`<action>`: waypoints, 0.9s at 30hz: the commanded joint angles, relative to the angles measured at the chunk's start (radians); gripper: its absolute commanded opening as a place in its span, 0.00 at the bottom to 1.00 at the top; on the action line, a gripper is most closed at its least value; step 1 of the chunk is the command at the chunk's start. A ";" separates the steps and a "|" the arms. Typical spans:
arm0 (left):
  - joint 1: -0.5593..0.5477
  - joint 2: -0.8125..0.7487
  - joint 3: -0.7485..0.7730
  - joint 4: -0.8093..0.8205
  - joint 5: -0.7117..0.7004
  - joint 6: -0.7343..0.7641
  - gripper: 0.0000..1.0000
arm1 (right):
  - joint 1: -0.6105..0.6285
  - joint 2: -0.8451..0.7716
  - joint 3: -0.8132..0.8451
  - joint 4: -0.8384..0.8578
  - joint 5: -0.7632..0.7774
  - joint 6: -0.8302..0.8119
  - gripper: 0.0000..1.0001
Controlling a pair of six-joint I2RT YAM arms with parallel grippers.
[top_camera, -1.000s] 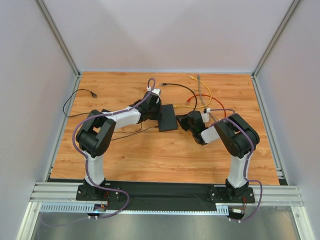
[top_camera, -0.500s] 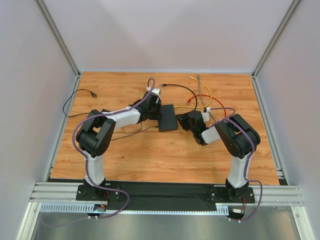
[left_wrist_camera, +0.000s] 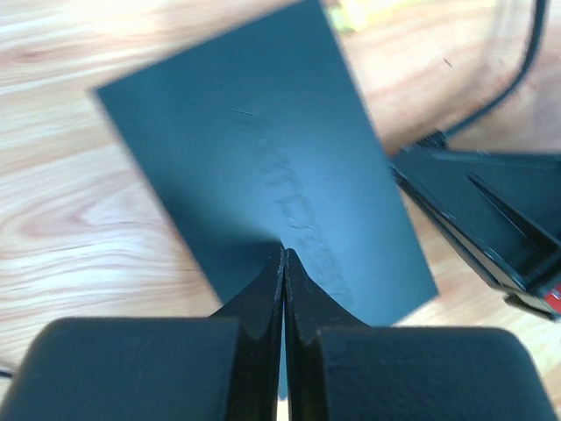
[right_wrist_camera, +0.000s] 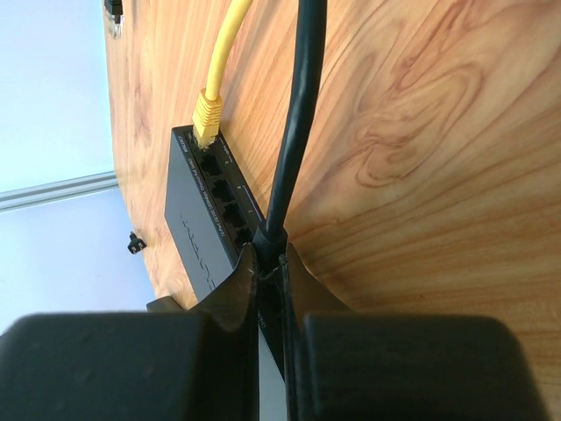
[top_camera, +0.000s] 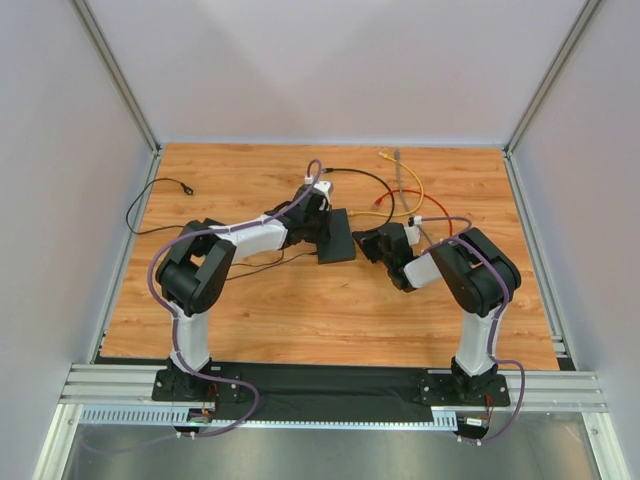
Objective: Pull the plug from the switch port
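Observation:
The switch [top_camera: 336,236] is a flat black box lying mid-table, its row of sockets facing right. My left gripper [top_camera: 325,222] is shut and empty, its tips [left_wrist_camera: 284,254] resting on the switch's top face [left_wrist_camera: 263,158]. My right gripper [top_camera: 366,243] is at the socket edge. In the right wrist view it is shut [right_wrist_camera: 270,260] on the black plug [right_wrist_camera: 272,239] of a thick black cable [right_wrist_camera: 298,114], which sits at a port near one end of the switch [right_wrist_camera: 195,219]. A yellow plug [right_wrist_camera: 207,110] sits in the port at the other end.
Yellow [top_camera: 416,190], red [top_camera: 386,199] and grey [top_camera: 398,165] cables lie behind the right gripper. A thin black lead [top_camera: 160,186] with a plug lies at the far left. The thick black cable [top_camera: 352,172] curves behind the switch. Grey walls enclose the table.
My left gripper has moved right, from beside the switch onto its top. The right gripper has stayed at the socket edge.

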 commanded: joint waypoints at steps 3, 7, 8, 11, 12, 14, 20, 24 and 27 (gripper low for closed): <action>-0.056 0.049 0.081 -0.048 0.031 0.089 0.00 | -0.002 0.023 -0.020 -0.093 0.011 -0.057 0.00; -0.057 0.125 0.148 -0.139 0.017 0.068 0.00 | -0.002 0.015 -0.021 -0.099 0.022 -0.057 0.00; -0.057 0.139 0.162 -0.160 0.008 0.063 0.00 | 0.001 0.018 -0.021 -0.097 0.023 -0.056 0.00; -0.057 0.168 0.201 -0.221 -0.037 0.035 0.00 | 0.000 0.020 -0.020 -0.090 0.028 -0.054 0.00; -0.056 0.178 0.204 -0.247 -0.067 0.022 0.00 | 0.000 0.017 -0.018 -0.102 0.032 -0.056 0.00; -0.056 0.190 0.215 -0.270 -0.081 0.014 0.00 | 0.000 0.006 -0.006 -0.140 0.045 -0.056 0.00; -0.056 0.247 0.271 -0.345 -0.103 -0.005 0.00 | 0.001 -0.029 0.006 -0.235 0.109 -0.045 0.00; -0.057 0.265 0.279 -0.358 -0.117 -0.023 0.00 | 0.000 -0.017 0.026 -0.272 0.125 -0.030 0.00; -0.057 0.262 0.273 -0.359 -0.126 -0.029 0.00 | 0.001 -0.017 0.035 -0.304 0.132 -0.020 0.00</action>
